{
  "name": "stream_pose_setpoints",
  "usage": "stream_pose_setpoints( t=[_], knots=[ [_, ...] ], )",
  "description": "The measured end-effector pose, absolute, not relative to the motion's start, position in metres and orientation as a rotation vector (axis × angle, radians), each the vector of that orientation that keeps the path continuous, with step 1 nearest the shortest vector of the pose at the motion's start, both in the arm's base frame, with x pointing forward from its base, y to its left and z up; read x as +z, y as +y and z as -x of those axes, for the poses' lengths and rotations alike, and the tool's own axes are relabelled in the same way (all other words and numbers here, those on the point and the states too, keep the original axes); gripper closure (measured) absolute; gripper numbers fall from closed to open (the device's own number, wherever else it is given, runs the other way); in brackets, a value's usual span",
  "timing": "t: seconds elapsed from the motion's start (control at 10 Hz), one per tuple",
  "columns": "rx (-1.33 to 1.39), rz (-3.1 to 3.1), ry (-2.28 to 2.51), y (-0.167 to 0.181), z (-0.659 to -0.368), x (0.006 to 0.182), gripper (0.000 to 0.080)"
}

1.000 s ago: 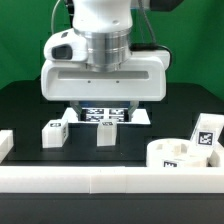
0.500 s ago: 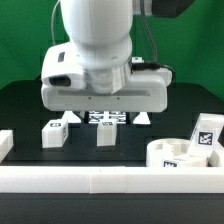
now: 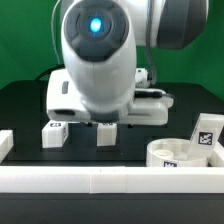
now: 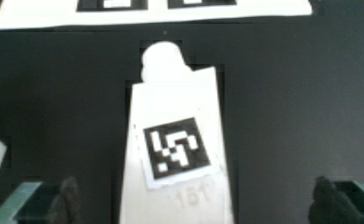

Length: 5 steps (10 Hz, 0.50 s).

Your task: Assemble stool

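Arm [image 3: 95, 60] dropped fwd, white tagged leg [image 4: 175, 140]

- The arm [image 3: 95, 60] has tipped forward, showing a blue light and hiding the marker board [image 4: 37, 12] from the exterior view.
- The gripper [image 4: 188, 200] has sunk nearer the middle leg [image 3: 106, 134].

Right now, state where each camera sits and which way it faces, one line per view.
Exterior view: off the arm, low, looking over the long white border rail onto the black table; the white arm fills the middle.
Wrist view: on the wrist, looking down at a white rectangular block leg with a black-and-white tag; the gripper is open, fingertips flanking it.
Shared: probably that leg, the middle block under the arm.
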<state>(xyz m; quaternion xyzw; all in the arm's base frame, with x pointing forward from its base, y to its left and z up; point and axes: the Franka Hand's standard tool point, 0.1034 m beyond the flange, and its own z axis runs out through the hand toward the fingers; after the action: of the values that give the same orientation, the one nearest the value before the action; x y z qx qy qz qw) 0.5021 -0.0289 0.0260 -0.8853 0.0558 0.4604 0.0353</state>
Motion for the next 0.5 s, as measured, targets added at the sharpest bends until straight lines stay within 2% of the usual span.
stream_pose_setpoints(
  t=[0.1,0.5],
  knots=[
    [1.459,2.698,0.171,-0.030,-0.502,0.019,0.0151],
    [1.413,2.727,0.170,-0.030,-0.504,0.007,0.0151]
  ],
)
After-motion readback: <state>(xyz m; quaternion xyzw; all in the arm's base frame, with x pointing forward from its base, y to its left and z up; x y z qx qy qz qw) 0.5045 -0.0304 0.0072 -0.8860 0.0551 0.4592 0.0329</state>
